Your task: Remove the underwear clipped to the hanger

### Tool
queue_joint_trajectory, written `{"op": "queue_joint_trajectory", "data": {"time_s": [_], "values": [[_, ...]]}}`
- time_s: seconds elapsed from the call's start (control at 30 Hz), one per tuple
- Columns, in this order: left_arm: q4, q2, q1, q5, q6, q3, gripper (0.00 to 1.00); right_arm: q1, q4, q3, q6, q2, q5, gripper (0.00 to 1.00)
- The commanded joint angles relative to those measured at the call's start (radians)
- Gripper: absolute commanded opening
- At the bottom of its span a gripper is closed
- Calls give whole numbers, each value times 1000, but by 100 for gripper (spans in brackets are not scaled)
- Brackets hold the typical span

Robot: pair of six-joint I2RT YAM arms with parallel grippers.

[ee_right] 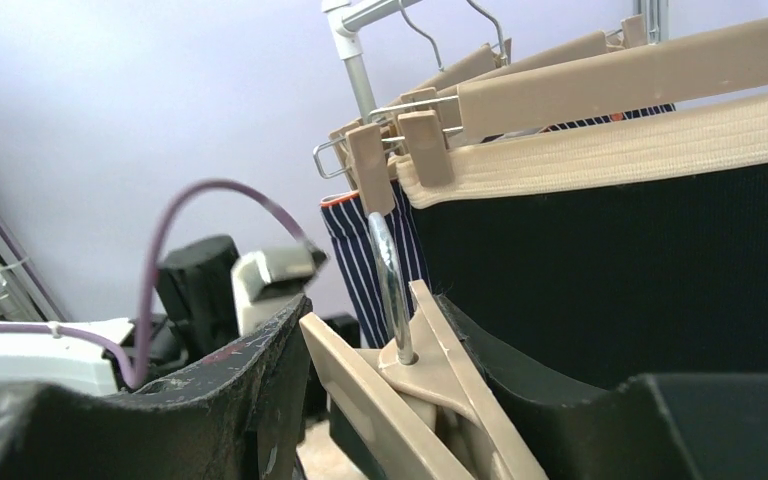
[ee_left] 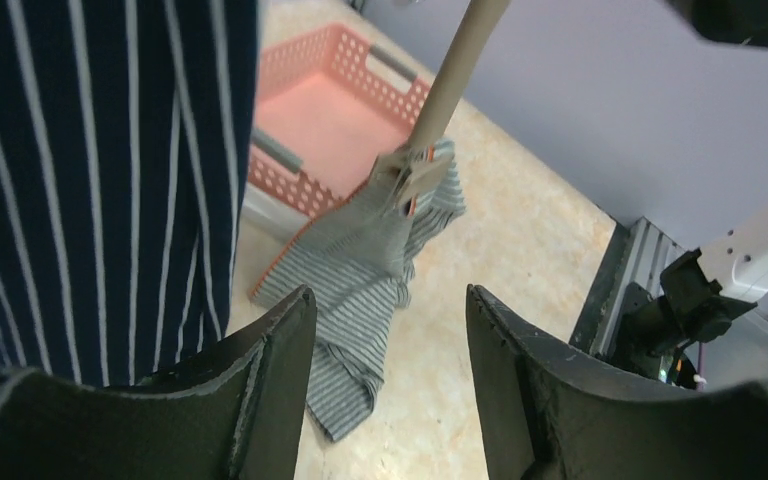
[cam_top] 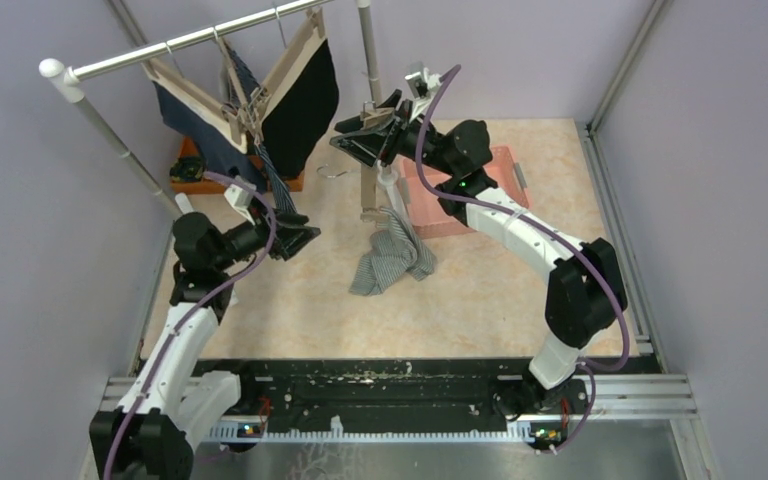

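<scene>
Left fingers [ee_left: 275,380] stand well apart, empty, just beside the hanging navy-striped briefs [ee_left: 90,180]. Right fingers [ee_right: 250,400] are clamped on the neck of a hanger [ee_right: 440,390]. Grey underwear [cam_top: 392,255] hangs clipped from it, its lower end pooled mid-tabletop [cam_top: 290,310], near the basket [cam_top: 500,158]. Black briefs [cam_top: 305,105] hang from the rail [cam_top: 190,40] at the far-left corner.

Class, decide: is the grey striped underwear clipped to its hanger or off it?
Clipped. In the left wrist view a clip on the beige hanger pinches the grey striped underwear at its top edge; the rest sags onto the table.
</scene>
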Motion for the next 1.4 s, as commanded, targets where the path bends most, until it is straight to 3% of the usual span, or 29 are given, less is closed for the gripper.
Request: {"op": "queue_joint_trajectory", "data": {"time_s": [0.0,0.17,0.3,0.43,0.67,0.9,1.07,1.13,1.23,1.37], "values": [[241,26,-56,-15,15,-85,61,6,52,66,26,-27,-3,0],[335,141,-221,-85,131,-80,62,12,58,83,31,-26,-12,0],[587,280,-307,-109,110,-94,62,19,18,85,-6,-27,0,0],[780,379,-322,-163,118,-116,65,21,-1,88,-18,-37,-2,0],[945,481,-321,-160,134,-85,70,24,-18,84,-18,-51,2,0],[1308,686,-318,-91,-105,-69,69,30,-36,81,-31,-66,-1,0],[1476,804,-316,-49,-243,-36,44,29,-66,75,-60,-86,1,0],[1439,792,-315,-45,-220,-32,33,29,-69,72,-65,-88,4,0],[1259,727,-319,-31,-111,-13,2,29,-59,70,-58,-82,3,0],[1130,642,-319,-36,-16,-19,0,29,-51,69,-50,-73,-2,0]]}}
